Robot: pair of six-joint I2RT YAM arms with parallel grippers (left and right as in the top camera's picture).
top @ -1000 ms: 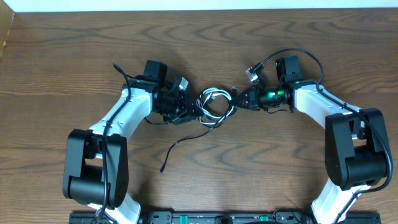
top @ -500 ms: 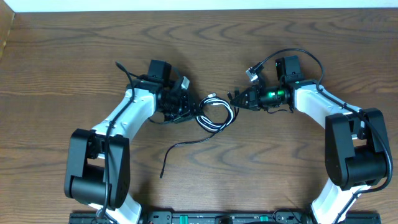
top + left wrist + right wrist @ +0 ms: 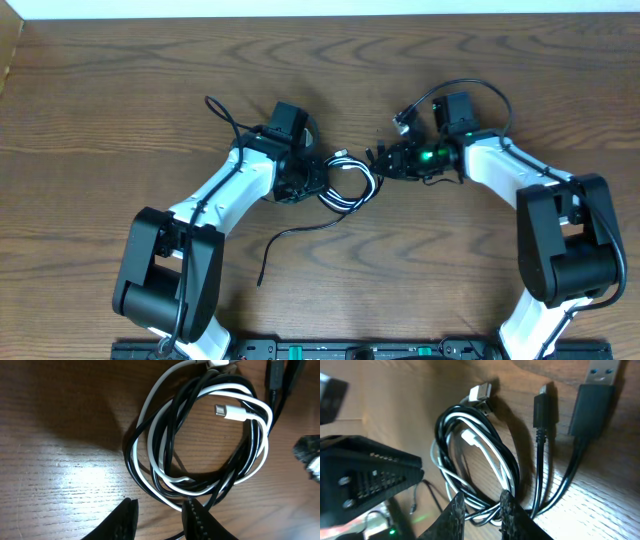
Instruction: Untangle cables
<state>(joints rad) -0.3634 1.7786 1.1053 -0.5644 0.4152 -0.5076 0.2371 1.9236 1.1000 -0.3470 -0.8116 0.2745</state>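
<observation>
- Rail [image 3: 320,350]: black, along the near table edge, carrying both arm bases.
- Table [image 3: 110,110]: dark brown wood grain, slightly glossy. The left wrist view shows a pale patch of glare beside the coil.
- Black cable [image 3: 129,457]: a loose tail runs from the coil toward the near edge, left of centre. The rest is wound into the coil.
- White cable [image 3: 231,412]: wound through the black one in a single flat coil at mid-table, between the two grippers. One white plug end lies inside the loop, flat on the wood.
- Left gripper [image 3: 159,509]: at the coil's left side, fingers parted with bare wood in the gap and the coil's rim just at the tips.
- Right gripper [image 3: 481,500]: at the coil's right side, fingers narrowly parted, the rim lying before the gap.
- Wide plug [image 3: 590,402] and small plug [image 3: 543,407]: both black, on the wood just beside the coil. Which cord they end cannot be told.
- Strip [image 3: 320,7]: white, running beyond the far edge.
- Tan object [image 3: 8,50]: at the far left corner, cropped and unidentifiable.
</observation>
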